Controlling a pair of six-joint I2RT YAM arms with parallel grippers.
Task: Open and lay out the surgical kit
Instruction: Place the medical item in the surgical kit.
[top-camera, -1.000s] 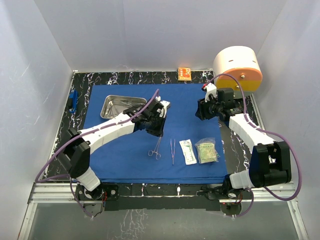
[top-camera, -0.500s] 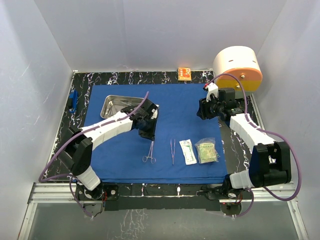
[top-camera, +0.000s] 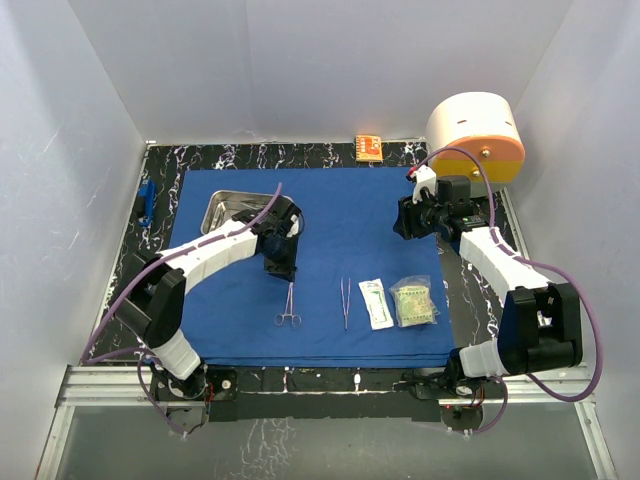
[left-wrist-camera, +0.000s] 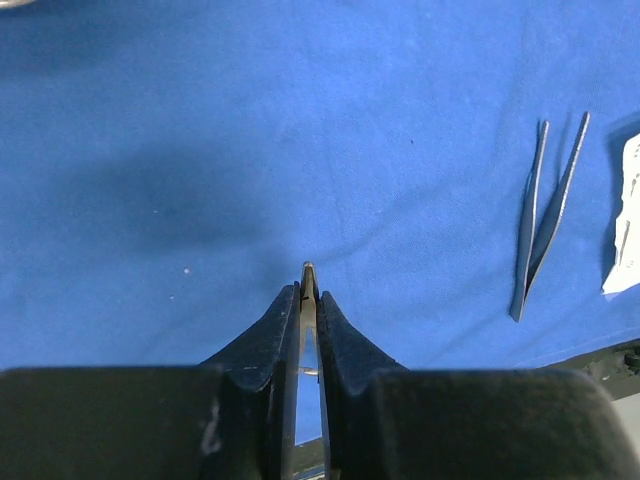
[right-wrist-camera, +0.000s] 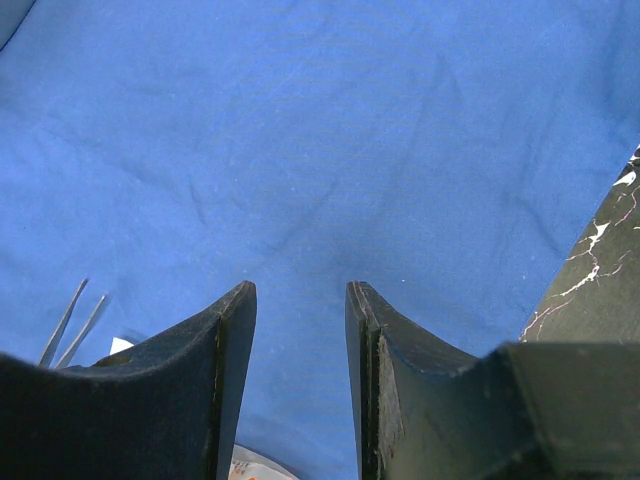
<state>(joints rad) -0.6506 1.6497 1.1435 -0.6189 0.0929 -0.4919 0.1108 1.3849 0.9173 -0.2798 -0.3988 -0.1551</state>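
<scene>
The surgical kit's blue cloth (top-camera: 370, 200) lies spread flat on the table. Its steel tray (top-camera: 222, 212) sits at the cloth's far left. My left gripper (top-camera: 281, 266) (left-wrist-camera: 309, 290) is shut on the ring-handled forceps (top-camera: 288, 305); their tip (left-wrist-camera: 308, 270) pokes out between the fingers and the rings point to the near edge. Right of them lie the tweezers (top-camera: 345, 302) (left-wrist-camera: 545, 215), a white packet (top-camera: 376, 303) and a greenish packet (top-camera: 413, 302). My right gripper (top-camera: 404, 222) (right-wrist-camera: 300, 295) hovers open over bare cloth at the right, holding nothing.
A big cream-and-orange cylinder (top-camera: 478, 135) stands at the back right, close behind the right arm. A small orange box (top-camera: 369, 148) lies at the back edge. A small blue object (top-camera: 147, 200) sits off the cloth at the far left.
My left gripper has carried the forceps leftward, away from the tweezers, and the forceps now hang farther left over the cloth. The right arm has not moved.
</scene>
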